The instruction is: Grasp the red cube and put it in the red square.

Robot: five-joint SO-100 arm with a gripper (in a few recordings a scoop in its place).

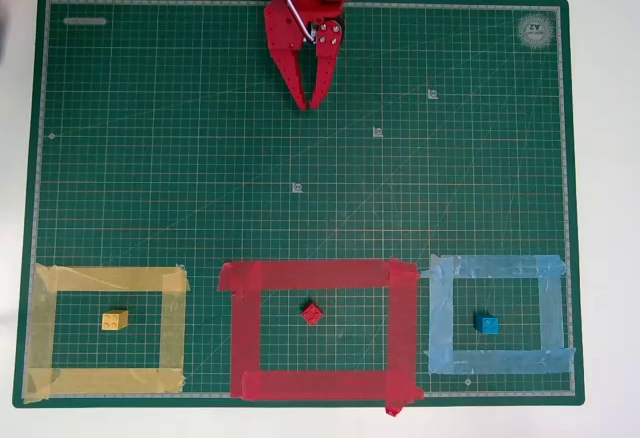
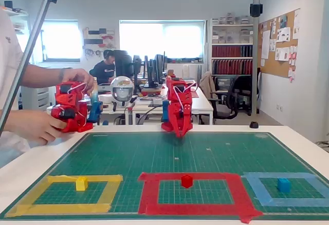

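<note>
Sitting well away from the claw (image 1: 311, 105), at the opposite end of the green mat (image 1: 180, 158), the three blocks each lay inside a tape outline. Farthest left of the claw in the overhead view was the yellow block (image 1: 114, 320) in the yellow outline (image 1: 110, 278). Nearly straight ahead of the claw, the red cube (image 1: 312, 313) rested inside the red square (image 1: 310, 275), clear of the tape, so the placing looked already done. Off to the right sat the blue block (image 1: 487, 324) in the light blue outline (image 1: 495, 266). The claw hung empty near the arm's base, its tips apparently pressed almost together, though the overhead view was poor there.
</note>
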